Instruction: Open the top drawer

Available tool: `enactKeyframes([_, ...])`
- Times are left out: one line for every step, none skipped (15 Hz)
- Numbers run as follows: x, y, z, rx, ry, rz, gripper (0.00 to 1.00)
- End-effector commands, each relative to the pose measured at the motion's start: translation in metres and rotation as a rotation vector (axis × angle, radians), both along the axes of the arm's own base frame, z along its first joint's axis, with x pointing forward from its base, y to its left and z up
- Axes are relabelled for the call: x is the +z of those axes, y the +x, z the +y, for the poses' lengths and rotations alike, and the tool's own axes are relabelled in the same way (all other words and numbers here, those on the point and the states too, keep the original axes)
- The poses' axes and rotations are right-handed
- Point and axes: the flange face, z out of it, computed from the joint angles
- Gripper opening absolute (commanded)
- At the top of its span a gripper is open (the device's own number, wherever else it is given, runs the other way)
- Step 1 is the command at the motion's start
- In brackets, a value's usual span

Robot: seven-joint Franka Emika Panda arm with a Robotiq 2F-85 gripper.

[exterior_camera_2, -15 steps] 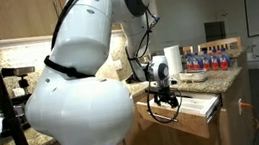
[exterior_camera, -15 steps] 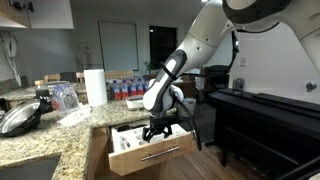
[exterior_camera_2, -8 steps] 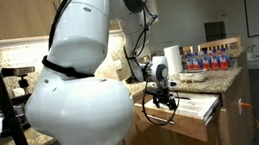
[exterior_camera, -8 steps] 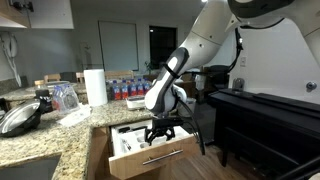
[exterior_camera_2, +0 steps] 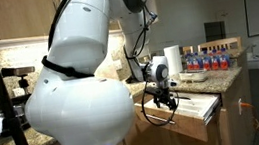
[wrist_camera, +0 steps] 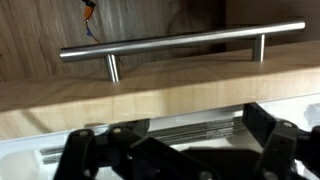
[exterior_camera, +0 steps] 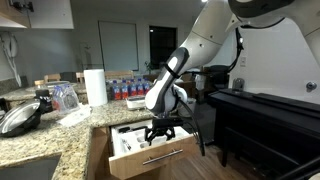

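1. Claw (exterior_camera: 160,131): mine, black, on a white arm (exterior_camera: 215,40). In the wrist view my fingers (wrist_camera: 278,140) stand spread wide, with nothing between them. I hang pointing down over the open drawer, just behind its front.
2. Top drawer (exterior_camera: 152,155): shallow, wide, light-brown wood front. It stands well out from under the counter, with its pale inside showing in both exterior views. No writing shows on the wood.
3. Handle (wrist_camera: 180,43): a silver bar on two short posts, lying level across the drawer front. It is below me and apart from my fingers. It bears no mark or brand.
4. Utensils (wrist_camera: 195,128): long pale metal pieces lying lengthwise inside the drawer, directly under my claw. They are too blurred to tell apart.
5. Counter (exterior_camera: 60,135): speckled granite, above and beside the drawer.
6. Paper towel roll (exterior_camera: 95,87): white, upright on the counter.
7. Bottles (exterior_camera: 130,89): a row at the back of the counter, just beside the roll. They have red and blue labels, and the print is too small to read.
8. Pan (exterior_camera: 20,118): dark and round, on the counter, well apart from the drawer.
9. Clear plastic bottles (exterior_camera: 65,97): on the counter, between the pan and the roll.
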Motion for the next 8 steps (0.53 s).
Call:
enactKeyframes([0.019,-0.005,-0.007,-0.038,-0.03,-0.076,1.0])
enactKeyframes([0.03,-0.008,-0.008,-0.045,-0.028,-0.107,1.0])
enactKeyframes([0.04,-0.006,-0.009,-0.049,-0.034,-0.148,1.0])
enactKeyframes([0.048,-0.006,-0.011,-0.05,-0.04,-0.182,1.0])
enactKeyframes([0.058,-0.008,-0.014,-0.055,-0.049,-0.218,1.0])
enactKeyframes([0.067,-0.01,-0.017,-0.061,-0.052,-0.248,1.0])
enactKeyframes([0.076,-0.012,-0.02,-0.064,-0.057,-0.275,1.0])
enactKeyframes([0.082,-0.016,-0.022,-0.065,-0.063,-0.289,1.0])
